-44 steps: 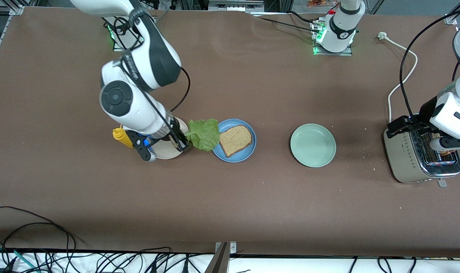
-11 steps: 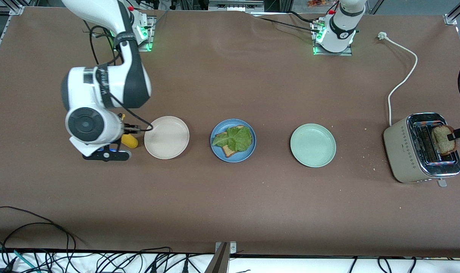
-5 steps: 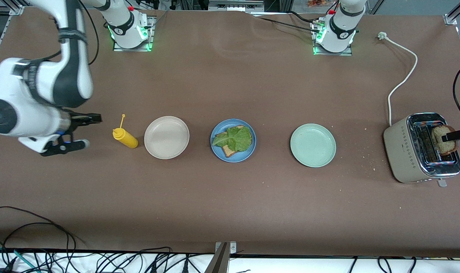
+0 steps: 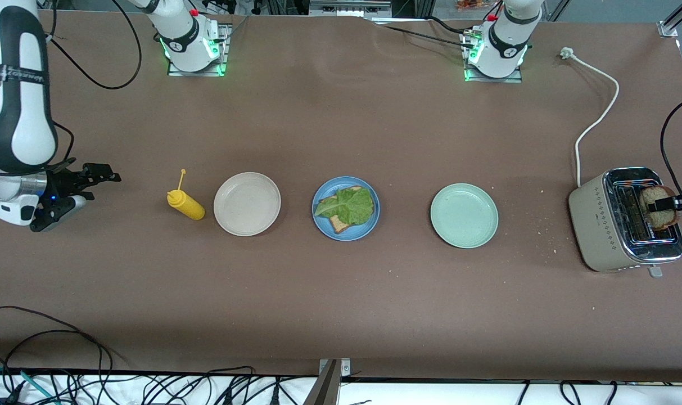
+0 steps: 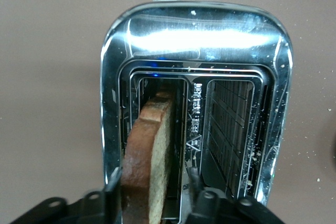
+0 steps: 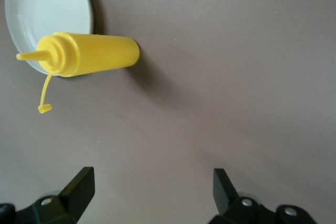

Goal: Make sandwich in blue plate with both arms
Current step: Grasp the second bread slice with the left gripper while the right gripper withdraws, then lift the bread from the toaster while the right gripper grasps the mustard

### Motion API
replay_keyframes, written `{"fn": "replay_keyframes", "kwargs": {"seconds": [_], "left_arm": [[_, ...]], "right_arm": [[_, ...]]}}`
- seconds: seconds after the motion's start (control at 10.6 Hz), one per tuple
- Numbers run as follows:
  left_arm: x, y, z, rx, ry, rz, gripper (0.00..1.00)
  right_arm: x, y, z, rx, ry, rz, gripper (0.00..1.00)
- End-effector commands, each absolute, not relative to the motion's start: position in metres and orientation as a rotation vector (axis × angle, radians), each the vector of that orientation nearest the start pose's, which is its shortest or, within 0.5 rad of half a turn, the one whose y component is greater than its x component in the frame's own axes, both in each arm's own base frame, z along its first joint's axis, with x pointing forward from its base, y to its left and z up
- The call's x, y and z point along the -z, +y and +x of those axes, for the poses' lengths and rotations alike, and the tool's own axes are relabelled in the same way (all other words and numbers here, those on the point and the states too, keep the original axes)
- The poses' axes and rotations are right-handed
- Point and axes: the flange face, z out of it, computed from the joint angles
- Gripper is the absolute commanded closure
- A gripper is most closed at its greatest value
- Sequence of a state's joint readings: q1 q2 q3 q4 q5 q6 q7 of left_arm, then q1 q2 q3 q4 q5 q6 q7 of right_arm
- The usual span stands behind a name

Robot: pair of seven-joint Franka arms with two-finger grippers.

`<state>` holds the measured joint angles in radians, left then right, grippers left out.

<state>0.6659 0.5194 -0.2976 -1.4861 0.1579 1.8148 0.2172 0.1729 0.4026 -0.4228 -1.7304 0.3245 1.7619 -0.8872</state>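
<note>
Left gripper (image 5: 152, 195) is closing on the second bread slice (image 5: 149, 150) over the toaster (image 4: 624, 219); its crust probably risks snagging the slot. Right gripper (image 6: 152, 190), spread empty, waits near the mustard bottle (image 4: 186, 205).

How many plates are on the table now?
3, in one row: the beige plate beside the yellow bottle, the blue plate in the middle, the pale green plate toward the toaster.

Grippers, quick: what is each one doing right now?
Left gripper: closing on the bread slice, over the toaster.
Right gripper: open, holding nothing, over the table near the mustard bottle.
</note>
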Motion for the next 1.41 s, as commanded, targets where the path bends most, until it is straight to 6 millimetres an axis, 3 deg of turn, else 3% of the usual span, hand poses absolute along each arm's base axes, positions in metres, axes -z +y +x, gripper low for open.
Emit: {"fn": "replay_keyframes", "kwargs": {"seconds": [0.0,0.09,0.28,0.47,0.56,0.75,0.94,1.32], "left_arm": [[-0.379,0.284,0.619,-0.252,-0.181,-3.137,1.00],[-0.380,0.283,0.619,-0.252,-0.176,-3.136,1.00],[-0.402,0.271,0.617,-0.270,-0.154,-3.136,1.00],[-0.451,0.245,0.617,-0.290,-0.095,-3.144,1.00],[-0.481,0.231,0.614,-0.284,-0.071,-3.142,1.00],[-0.535,0.196,0.599,-0.267,-0.022,-3.122,1.00],[-0.565,0.160,0.589,-0.283,0.011,-3.121,1.00],[-0.574,0.104,0.589,-0.305,-0.145,-3.216,1.00]], "right_arm": [[-0.330,-0.121,0.599,-0.020,-0.888,-2.473,0.00],[-0.311,-0.126,0.598,0.044,-0.930,-2.390,0.00],[-0.246,-0.135,0.579,0.269,-1.031,-2.149,0.00],[-0.190,-0.139,0.574,0.410,-1.099,-2.013,0.00],[-0.177,-0.133,0.575,0.485,-1.116,-1.966,0.00],[-0.173,-0.116,0.584,0.628,-1.203,-1.865,0.00],[-0.151,-0.102,0.586,0.747,-1.273,-1.767,0.00],[-0.128,-0.079,0.586,0.877,-1.400,-1.631,0.00]]}}
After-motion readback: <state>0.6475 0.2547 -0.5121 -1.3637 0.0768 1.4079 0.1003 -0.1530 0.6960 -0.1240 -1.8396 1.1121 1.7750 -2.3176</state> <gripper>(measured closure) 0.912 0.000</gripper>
